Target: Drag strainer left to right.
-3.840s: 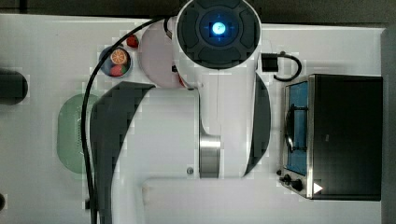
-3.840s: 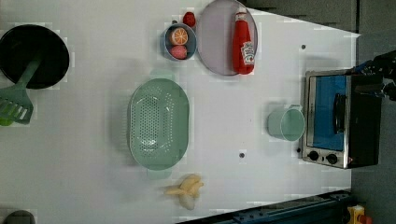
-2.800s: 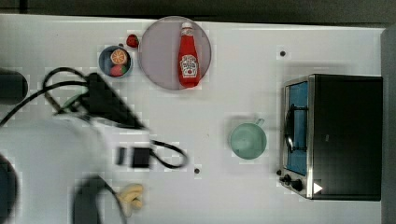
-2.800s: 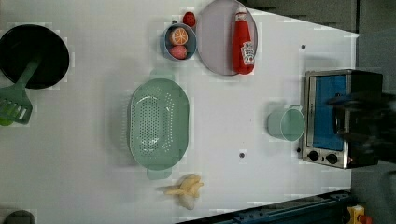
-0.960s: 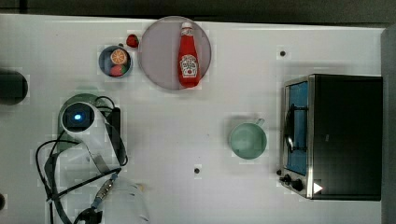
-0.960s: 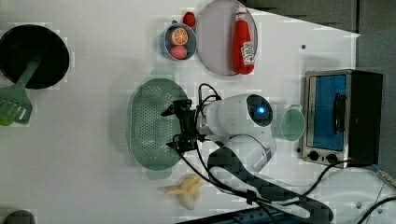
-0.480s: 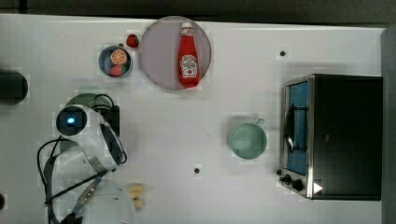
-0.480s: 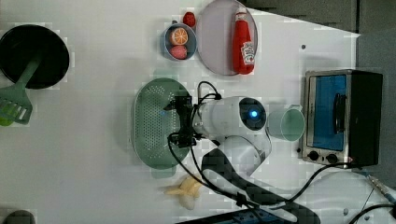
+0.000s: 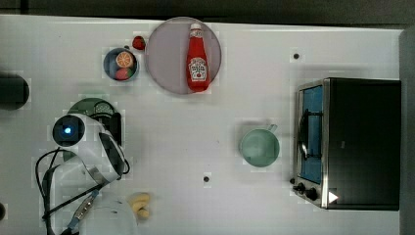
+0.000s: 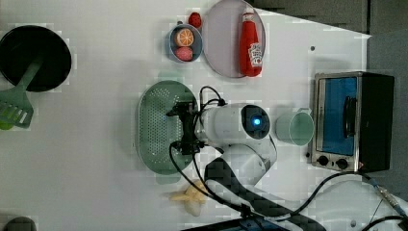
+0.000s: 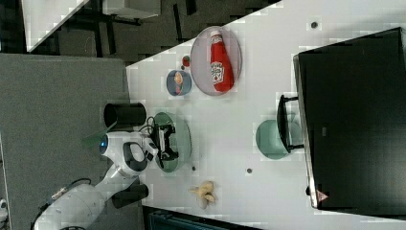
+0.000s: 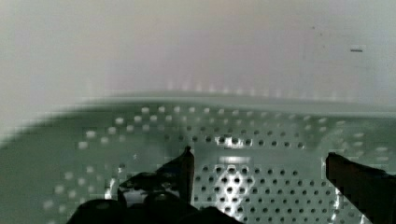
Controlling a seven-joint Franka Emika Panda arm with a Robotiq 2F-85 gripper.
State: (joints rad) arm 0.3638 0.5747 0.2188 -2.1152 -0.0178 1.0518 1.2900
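A: Where is the strainer [image 10: 159, 126] now?

B: In the left view it lies a little left of the middle of the frame, on the white tabletop [image 10: 96, 144]. It is an oval of pale mint-green plastic with rounded ends, and its floor is dotted with many small round holes. In the top view a small part of it [image 9: 93, 105] shows at the middle left of the frame, above the white arm.

A: And the tool?

B: The tool [image 10: 185, 127] is black and stands over the right part of the strainer in the left view. In the wrist view its two dark fingers [image 12: 184, 168] are wide apart, with nothing between them, above the perforated floor.

A: What else is on the tabletop?

B: A round mint-green mug [image 10: 294, 127] with a smooth wall sits right of the middle in the left view, just beside a boxy metal toaster oven [image 10: 353, 120] with a blue glass door. At the upper middle, a red ketchup bottle [image 10: 250, 43] lies on a round grey plate [image 10: 221, 48].
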